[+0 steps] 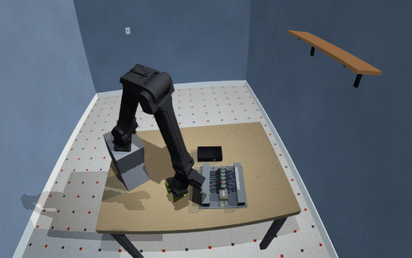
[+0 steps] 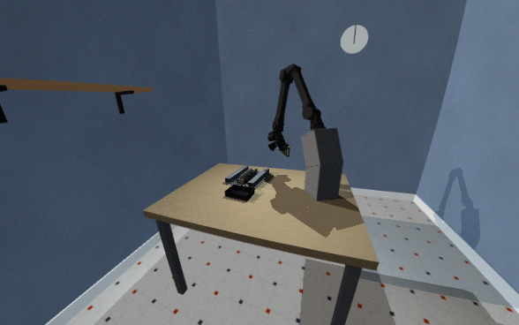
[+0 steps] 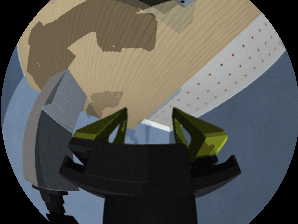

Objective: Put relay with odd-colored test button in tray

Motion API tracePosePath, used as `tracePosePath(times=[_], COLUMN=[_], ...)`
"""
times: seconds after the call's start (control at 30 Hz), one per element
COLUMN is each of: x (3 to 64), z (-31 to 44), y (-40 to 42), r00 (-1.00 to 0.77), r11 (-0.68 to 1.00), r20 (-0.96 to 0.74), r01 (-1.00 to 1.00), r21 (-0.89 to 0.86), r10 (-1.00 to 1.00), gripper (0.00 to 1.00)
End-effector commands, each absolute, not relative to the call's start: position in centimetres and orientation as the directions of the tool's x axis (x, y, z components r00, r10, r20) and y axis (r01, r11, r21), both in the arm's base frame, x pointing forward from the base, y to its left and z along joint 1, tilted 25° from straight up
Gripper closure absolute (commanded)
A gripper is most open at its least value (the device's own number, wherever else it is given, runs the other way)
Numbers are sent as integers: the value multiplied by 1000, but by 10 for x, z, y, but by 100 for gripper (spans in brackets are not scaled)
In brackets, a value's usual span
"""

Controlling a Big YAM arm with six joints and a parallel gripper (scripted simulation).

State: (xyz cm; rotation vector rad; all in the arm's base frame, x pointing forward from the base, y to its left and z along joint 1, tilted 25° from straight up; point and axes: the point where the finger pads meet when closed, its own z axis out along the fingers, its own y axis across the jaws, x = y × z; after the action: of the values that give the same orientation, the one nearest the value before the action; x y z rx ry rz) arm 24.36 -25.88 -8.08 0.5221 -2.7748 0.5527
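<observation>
Order of description: left to right, top view.

1. Pedestal, quantity one: the grey pedestal (image 1: 127,166) (image 2: 324,168) (image 3: 37,150) stands at the left of the worktop (image 1: 266,168) (image 2: 265,221) (image 3: 200,30) and carries one black arm (image 1: 172,133) (image 2: 282,102) (image 3: 55,202).

2. Claw, quantity one: the claw (image 1: 173,193) (image 2: 287,152) (image 3: 149,111) hangs above the worktop, between the pedestal and the panel. Its two yellow-green fingers stand apart with nothing between them; the claw is open.

3. Tray, quantity one: the black tray (image 1: 209,153) (image 2: 239,192) stands open side up on the worktop, near one edge of the panel.

4. Panel, quantity one: the grey panel (image 1: 214,203) lies flat and bears two long grey ducts (image 1: 205,186) (image 2: 259,177), one along each side. Between them runs one row of relays (image 1: 222,177) (image 2: 247,176); their exact number is too small to tell. Several green marks and one reddish mark (image 1: 222,181) show in this row. The relay with the odd-coloured button appears to be the one at the reddish mark, in the row on the panel and outside the tray.

5. Shelf, quantity one: an orange-brown shelf (image 1: 333,50) (image 2: 79,86) is fixed to the wall.
</observation>
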Motion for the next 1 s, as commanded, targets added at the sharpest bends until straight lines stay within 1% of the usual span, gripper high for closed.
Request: tracePosePath(times=[0.0,0.07,0.33,0.57,0.63,0.8,0.97], x=[281,281,384,461,461,501,528], z=[-83,-83,-86,-88,-88,-89,-90], y=[-251,-251,-223,-182,-182,-153,-130], r00=[-825,-825,-641,-445,-445,-324,-240], r11=[789,789,581,371,371,243,153], r20=[339,339,324,319,319,318,318], r01=[-547,-547,-768,-889,-889,-932,-949], r21=[-280,-280,-271,-268,-268,-268,-274], r10=[-451,-451,-696,-837,-837,-891,-917], gripper=[41,41,41,41,41,41,41])
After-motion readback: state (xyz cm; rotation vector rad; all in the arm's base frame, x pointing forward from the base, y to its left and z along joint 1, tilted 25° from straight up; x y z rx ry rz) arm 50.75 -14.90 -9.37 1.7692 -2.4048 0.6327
